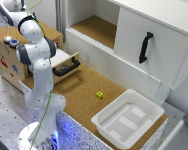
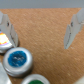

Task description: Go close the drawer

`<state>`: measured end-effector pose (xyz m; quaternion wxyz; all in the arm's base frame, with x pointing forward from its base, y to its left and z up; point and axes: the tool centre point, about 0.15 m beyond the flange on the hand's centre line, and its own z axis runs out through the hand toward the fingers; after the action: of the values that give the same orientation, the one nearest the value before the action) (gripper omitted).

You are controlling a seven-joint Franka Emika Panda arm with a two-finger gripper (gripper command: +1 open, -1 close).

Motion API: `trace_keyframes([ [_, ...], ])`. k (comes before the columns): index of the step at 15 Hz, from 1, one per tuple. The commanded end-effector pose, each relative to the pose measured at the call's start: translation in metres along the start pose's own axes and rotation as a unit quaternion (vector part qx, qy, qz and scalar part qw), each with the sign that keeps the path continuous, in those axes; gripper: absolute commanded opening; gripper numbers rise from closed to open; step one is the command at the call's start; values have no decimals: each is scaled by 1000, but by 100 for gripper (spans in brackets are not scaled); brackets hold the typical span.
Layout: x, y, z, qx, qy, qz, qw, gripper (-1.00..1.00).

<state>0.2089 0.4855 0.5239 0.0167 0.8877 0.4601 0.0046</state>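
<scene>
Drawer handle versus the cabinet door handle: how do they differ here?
The drawer handle lies horizontal, low beside the arm; the cabinet door handle stands vertical, higher, toward the exterior view's right. The drawer is pulled open; the door is slid to the right. Both handles are black bars.

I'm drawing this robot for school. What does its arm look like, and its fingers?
The robot arm is glossy white, built from rounded, chunky segments with dark grey bands at the joints. A thin green cable runs down along it. In the wrist view, the gripper has two pale grey, tapering fingers.
</scene>
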Motion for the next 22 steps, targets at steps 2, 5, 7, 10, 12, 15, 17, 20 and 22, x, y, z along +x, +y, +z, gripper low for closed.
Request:
trace_keyframes([
  [2,-111,92,26,6,74,79,994,100],
  [5,-165,142,40,12,86,136,987,100],
  [7,-192,171,49,13,93,172,981,100],
  [10,-228,211,65,15,98,205,974,100],
  [12,-251,235,74,14,99,221,970,100],
  [15,-272,259,89,18,98,244,965,100],
  [17,-282,274,103,20,89,254,963,100],
  [20,-301,298,123,16,87,303,949,100],
  [22,-312,312,131,11,81,340,937,100],
])
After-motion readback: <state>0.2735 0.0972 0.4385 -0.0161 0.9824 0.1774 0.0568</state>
